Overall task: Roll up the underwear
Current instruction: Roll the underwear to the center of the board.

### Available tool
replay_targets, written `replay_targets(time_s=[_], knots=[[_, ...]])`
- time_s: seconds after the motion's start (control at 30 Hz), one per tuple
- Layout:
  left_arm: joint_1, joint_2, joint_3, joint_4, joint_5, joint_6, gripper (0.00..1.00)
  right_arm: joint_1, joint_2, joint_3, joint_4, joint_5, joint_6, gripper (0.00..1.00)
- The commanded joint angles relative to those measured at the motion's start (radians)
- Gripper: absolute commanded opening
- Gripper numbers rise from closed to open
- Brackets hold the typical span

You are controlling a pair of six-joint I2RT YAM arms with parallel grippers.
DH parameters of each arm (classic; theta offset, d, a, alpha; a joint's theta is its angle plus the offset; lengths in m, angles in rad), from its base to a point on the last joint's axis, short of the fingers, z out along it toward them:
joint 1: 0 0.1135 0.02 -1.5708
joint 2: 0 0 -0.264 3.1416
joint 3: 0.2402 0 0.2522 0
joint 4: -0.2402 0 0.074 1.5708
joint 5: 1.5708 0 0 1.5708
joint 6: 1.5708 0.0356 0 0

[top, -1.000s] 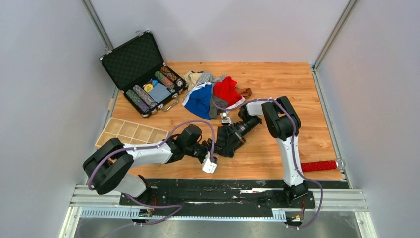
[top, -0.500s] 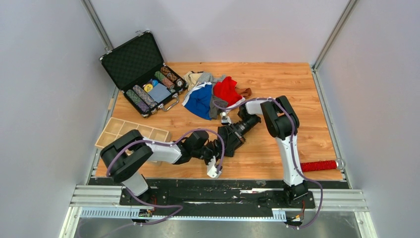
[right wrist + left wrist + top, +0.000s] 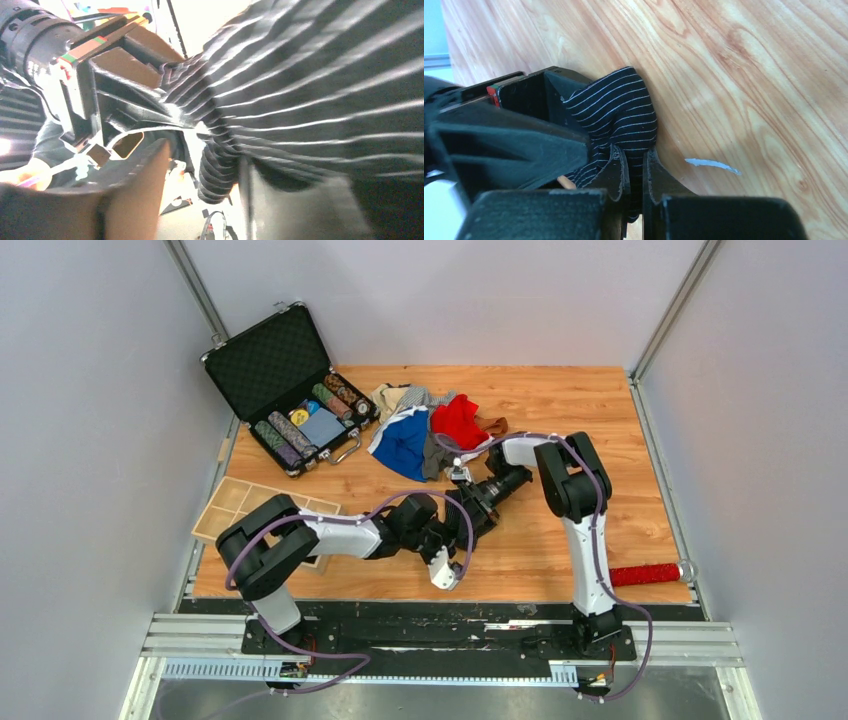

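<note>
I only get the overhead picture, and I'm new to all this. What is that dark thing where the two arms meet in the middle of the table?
Observer: The left wrist view shows it up close. It is black underwear with thin white stripes, bunched up on the wooden table.
Operator: Is the left arm holding it?
Observer: Yes. The left gripper is shut on a fold, with cloth pinched between its fingers.
Operator: And the other arm?
Observer: In the right wrist view the striped cloth is gathered between the fingers of the right gripper, but I cannot tell whether they squeeze it.
</note>
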Motion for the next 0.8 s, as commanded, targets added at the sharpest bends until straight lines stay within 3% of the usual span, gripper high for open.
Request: replay_targets(time_s=[0.0, 0.07, 0.2, 0.23, 0.33, 0.4, 0.43, 0.5, 0.67, 0.77], knots=[[0.01, 0.085, 0.026, -0.349, -0.088, -0.052, 0.0, -0.031, -0.033, -0.054, 0.102, 0.191, 0.062, 0.72], [0.017, 0.096, 0.102, -0.432, -0.064, -0.074, 0.0, -0.088, -0.17, -0.037, 0.094, 0.18, 0.038, 0.77], [0.052, 0.198, 0.378, -0.873, 0.08, -0.158, 0.0, -0.215, -0.542, -0.021, 0.185, 0.215, -0.042, 0.92], [0.061, 0.253, 0.43, -0.946, 0.158, -0.165, 0.0, -0.251, -0.652, -0.052, 0.282, 0.263, -0.04, 0.99], [0.088, 0.399, 0.652, -1.233, 0.294, -0.194, 0.0, -0.324, -1.061, -0.327, 0.79, 0.47, 0.01, 1.0], [0.093, 0.461, 0.736, -1.333, 0.379, -0.195, 0.0, -0.325, -1.349, -0.625, 1.08, 0.483, -0.063, 1.0], [0.095, 0.477, 0.756, -1.359, 0.397, -0.195, 0.0, -0.321, -1.446, -0.729, 1.144, 0.46, -0.103, 1.0], [0.098, 0.528, 0.819, -1.426, 0.444, -0.2, 0.0, -0.295, -1.62, -0.839, 1.041, 0.4, -0.218, 0.99], [0.14, 0.642, 0.951, -1.546, 0.614, -0.263, 0.0, -0.189, -1.867, -0.94, 0.622, 0.309, -0.408, 0.74], [0.16, 0.698, 1.02, -1.604, 0.688, -0.287, 0.0, -0.066, -1.918, -1.023, 0.625, 0.387, -0.421, 0.68]])
